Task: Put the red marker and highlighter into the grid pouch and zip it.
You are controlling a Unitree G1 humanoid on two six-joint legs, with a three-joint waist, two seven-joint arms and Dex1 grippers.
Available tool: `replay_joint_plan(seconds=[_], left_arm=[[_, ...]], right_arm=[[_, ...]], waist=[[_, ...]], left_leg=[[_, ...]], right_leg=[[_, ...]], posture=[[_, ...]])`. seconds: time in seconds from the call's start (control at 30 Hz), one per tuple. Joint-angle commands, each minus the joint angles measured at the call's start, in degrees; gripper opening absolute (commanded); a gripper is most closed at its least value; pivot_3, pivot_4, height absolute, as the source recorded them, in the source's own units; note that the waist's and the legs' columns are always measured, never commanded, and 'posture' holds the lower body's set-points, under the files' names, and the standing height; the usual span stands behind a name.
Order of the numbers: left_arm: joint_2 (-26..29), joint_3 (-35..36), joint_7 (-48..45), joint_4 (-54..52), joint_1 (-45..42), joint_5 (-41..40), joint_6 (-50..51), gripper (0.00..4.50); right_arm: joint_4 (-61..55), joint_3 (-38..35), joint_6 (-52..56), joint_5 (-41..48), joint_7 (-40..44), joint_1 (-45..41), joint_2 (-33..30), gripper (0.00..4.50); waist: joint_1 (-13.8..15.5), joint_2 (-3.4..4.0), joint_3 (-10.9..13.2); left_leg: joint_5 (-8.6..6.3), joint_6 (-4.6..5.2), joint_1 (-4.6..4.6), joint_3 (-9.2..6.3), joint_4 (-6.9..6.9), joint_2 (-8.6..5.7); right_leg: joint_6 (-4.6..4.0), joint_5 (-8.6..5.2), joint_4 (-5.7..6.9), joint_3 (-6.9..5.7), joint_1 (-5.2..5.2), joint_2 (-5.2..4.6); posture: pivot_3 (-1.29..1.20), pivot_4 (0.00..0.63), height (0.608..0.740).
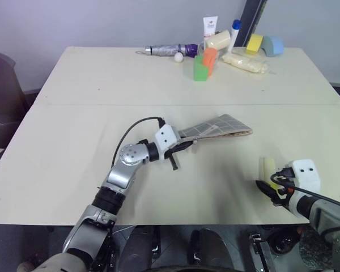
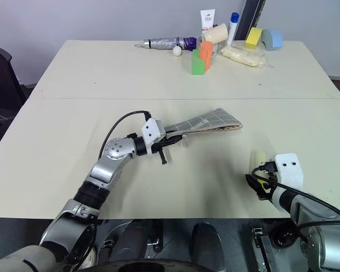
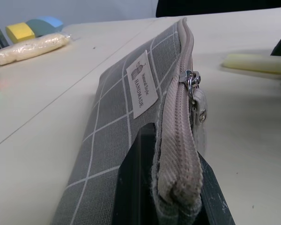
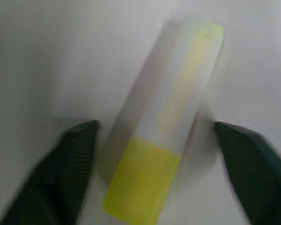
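Gripping one end of the grid pouch [image 1: 215,127], the left gripper [image 1: 181,148] is clenched on the fabric, zipper edge uppermost; the pouch's long axis runs from that gripper toward the right, across the middle of the surface [image 1: 73,164]. Far behind stand a folded umbrella [image 1: 164,50], green block [image 1: 200,69], orange block [image 1: 209,59] and tube [image 1: 210,26], close together. Near the right edge, the highlighter [image 4: 164,140] lies flat between the right gripper's [image 4: 154,154] spread fingers, ungrasped.
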Motion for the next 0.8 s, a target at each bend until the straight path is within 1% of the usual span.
replay_joint_plan(seconds=[0.03,0.07,0.1,0.2,0.3,0.4,0.47,0.8], left_arm=[[0.45,0.13,0.22,-1.62,-0.2,0.36,-1.3,0.0],[0.61,0.25,0.48,-1.78,-0.08,0.48,-1.34,0.0],[0.67,0.39,0.7,-1.92,0.0,0.57,-1.35,0.0],[0.72,0.61,1.15,-2.11,0.08,0.76,-1.36,0.0],[0.84,0.75,1.98,-2.36,0.16,1.17,-1.58,0.0],[1.02,0.65,2.44,-2.56,0.21,1.32,-1.82,0.0],[1.02,0.58,2.63,-2.75,0.18,1.38,-1.9,0.0],[1.19,0.55,2.99,-4.66,0.36,0.86,-1.49,0.0]], right_arm=[[2.1,-0.9,1.3,1.87,0.73,-2.83,-1.63,1.67],[2.6,-0.5,1.08,2.07,0.99,-3.94,-2.54,1.14],[2.99,0.41,0.21,1.8,1.24,-4.63,-4.16,0.87],[3.19,3.19,-3.69,0.86,2.46,-5.4,-9.4,0.89],[0.84,3.78,-9.38,3.56,9.43,-8.18,-17.51,0.89],[0.0,3.91,-11.3,5.81,13.35,-10.04,-22.18,0.89],[-0.1,4.59,-11.61,6.72,13.9,-11.32,-23.19,0.89],[3.03,8.38,-11.6,7.0,11.99,-14.69,-23.02,0.89]], waist=[[-0.09,0.0,0.0],[-0.1,0.01,0.0],[-0.11,0.01,0.0],[-0.09,0.06,0.0],[-0.11,0.09,0.02],[-0.03,0.05,0.03],[0.03,0.01,0.05],[0.0,-0.01,0.06]], left_leg=[[0.0,0.0,0.0,0.0,0.0,0.0],[0.0,0.0,0.0,0.0,0.0,0.0],[0.0,0.0,0.0,0.0,0.0,0.0],[0.0,0.0,-0.01,0.01,-0.01,0.0],[-0.01,0.03,-0.03,0.02,0.0,-0.03],[-0.02,0.03,-0.02,0.0,0.0,0.01],[-0.02,0.03,-0.02,-0.03,-0.01,0.01],[-0.02,0.04,-0.03,-0.01,0.0,-0.01]], right_leg=[[0.0,0.0,0.0,0.0,0.0,0.0],[0.0,0.0,0.0,0.0,0.0,0.01],[0.0,0.0,0.01,0.0,-0.01,0.01],[0.0,0.0,0.02,0.0,-0.05,0.0],[0.0,0.0,0.01,0.01,-0.05,-0.01],[0.0,0.0,0.0,0.0,-0.04,0.04],[0.0,0.0,-0.01,-0.01,-0.02,0.04],[0.0,0.0,-0.02,-0.01,-0.01,-0.04]], posture=[[0.0,0.15,0.74],[0.0,0.15,0.74],[0.0,0.15,0.74],[0.0,0.15,0.74],[0.0,0.15,0.74],[0.0,0.15,0.74],[0.0,0.15,0.74],[0.0,0.15,0.74]])
